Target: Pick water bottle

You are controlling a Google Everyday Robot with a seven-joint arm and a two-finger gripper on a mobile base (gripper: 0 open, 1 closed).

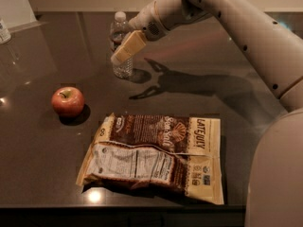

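The water bottle (120,45) stands upright at the back of the dark table: clear ribbed plastic, white cap, dark label band. My gripper (124,51) reaches in from the upper right on a white arm (227,13). Its tan finger (129,46) lies across the front of the bottle's middle and hides part of it. The bottle's base rests on the table.
A red apple (68,100) sits at the left. A brown and yellow snack bag (156,155) lies flat near the table's front edge. A small white-labelled container (4,31) stands at the far left edge. The robot's body (277,174) fills the lower right.
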